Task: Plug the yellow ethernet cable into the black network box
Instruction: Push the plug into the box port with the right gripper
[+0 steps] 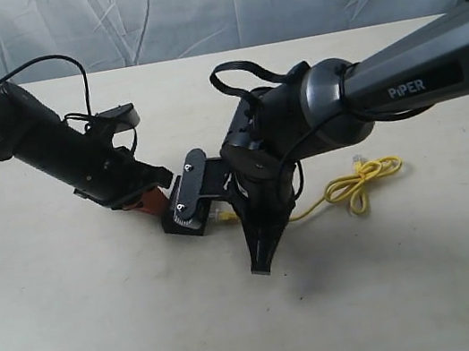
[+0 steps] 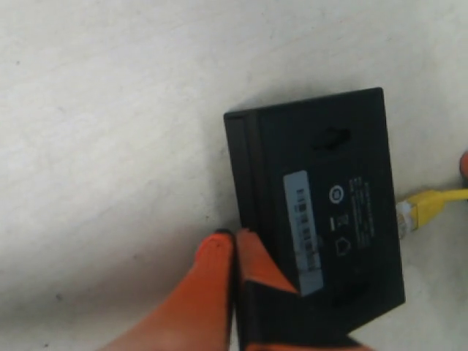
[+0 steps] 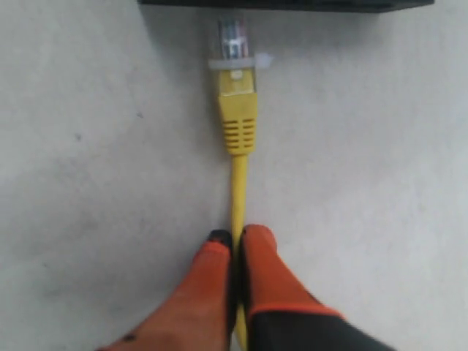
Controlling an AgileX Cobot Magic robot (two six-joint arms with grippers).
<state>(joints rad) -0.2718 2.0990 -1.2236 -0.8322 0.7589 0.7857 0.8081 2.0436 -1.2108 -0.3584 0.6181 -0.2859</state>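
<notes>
The black network box (image 1: 189, 194) lies mid-table, its pale label strip (image 2: 303, 230) facing the left wrist camera. My left gripper (image 2: 234, 238) is shut, with nothing between its orange fingers, and its tips rest against the box's (image 2: 322, 183) side edge. In the exterior view that left gripper (image 1: 158, 203) sits at the box's left. My right gripper (image 3: 235, 238) is shut on the yellow ethernet cable (image 3: 238, 183) a short way behind its plug. The clear plug (image 3: 232, 38) points at the box's edge (image 3: 292, 4) and stands just short of it. The plug (image 2: 418, 210) also shows beside the box.
The rest of the yellow cable trails right to a looped bundle (image 1: 358, 181) on the pale tabletop (image 1: 110, 343). A white cloth backdrop (image 1: 213, 2) hangs behind the table. The right arm's body (image 1: 298, 123) looms over the box's right side.
</notes>
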